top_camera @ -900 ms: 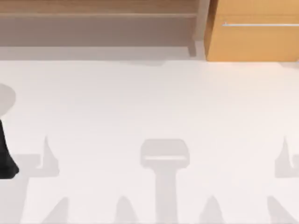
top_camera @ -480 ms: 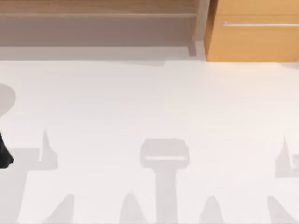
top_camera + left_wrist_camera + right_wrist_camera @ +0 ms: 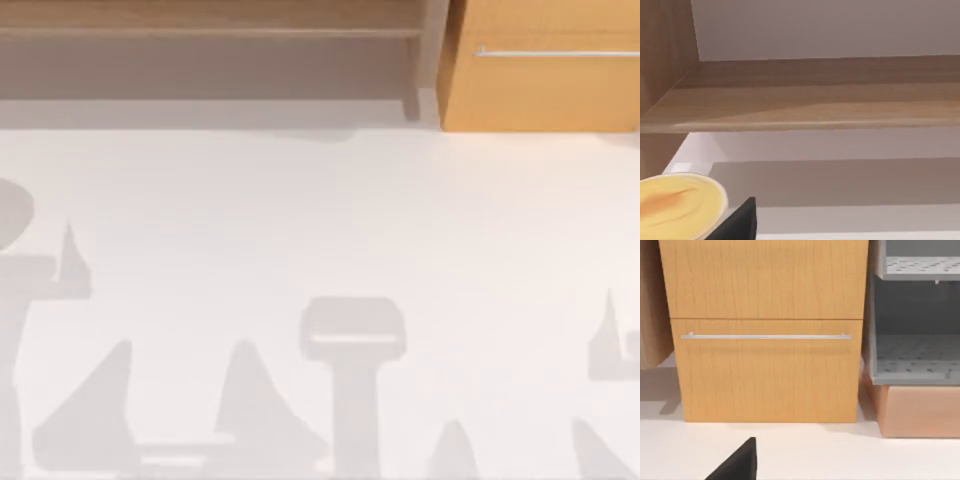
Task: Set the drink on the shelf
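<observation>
Yellow-topped round drink (image 3: 677, 205) beside left gripper's black finger (image 3: 737, 222), grip state indeterminate. Facing light brown wooden shelf (image 3: 805, 107). Best raised level, upright, clearing board edge before setting down.

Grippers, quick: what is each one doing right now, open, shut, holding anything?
Left gripper: cannot be told; a yellow round object sits beside it, facing the shelf.
Right gripper: cannot be told; faces the orange cabinet.

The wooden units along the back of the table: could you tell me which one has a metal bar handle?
The orange-wood cabinet at the right; the light brown shelf beside it is open boards, no handle.
</observation>
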You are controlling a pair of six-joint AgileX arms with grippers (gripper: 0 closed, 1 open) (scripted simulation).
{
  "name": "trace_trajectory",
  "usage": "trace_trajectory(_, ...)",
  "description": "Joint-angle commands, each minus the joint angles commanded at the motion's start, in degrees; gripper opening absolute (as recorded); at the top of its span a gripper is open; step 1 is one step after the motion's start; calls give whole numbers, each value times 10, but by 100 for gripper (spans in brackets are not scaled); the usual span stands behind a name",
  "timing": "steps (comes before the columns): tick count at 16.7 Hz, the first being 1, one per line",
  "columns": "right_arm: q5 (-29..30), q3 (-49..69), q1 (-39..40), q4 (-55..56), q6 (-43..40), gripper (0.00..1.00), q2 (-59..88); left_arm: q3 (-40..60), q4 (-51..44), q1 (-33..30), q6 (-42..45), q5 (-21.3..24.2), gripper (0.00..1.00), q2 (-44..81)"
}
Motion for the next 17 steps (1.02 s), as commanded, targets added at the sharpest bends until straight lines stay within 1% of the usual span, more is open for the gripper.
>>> trace_trajectory(6,0,0,0,0,0,100,0,84,234,123,17,130,100,361)
trace_trajectory(10,0,0,0,0,0,100,0,127,355,186,26,198,100,549)
trace_trajectory(14,0,0,0,0,0,100,0,151,423,221,30,236,100,648)
trace_trajectory(17,0,0,0,0,0,100,0,154,432,226,31,241,100,662)
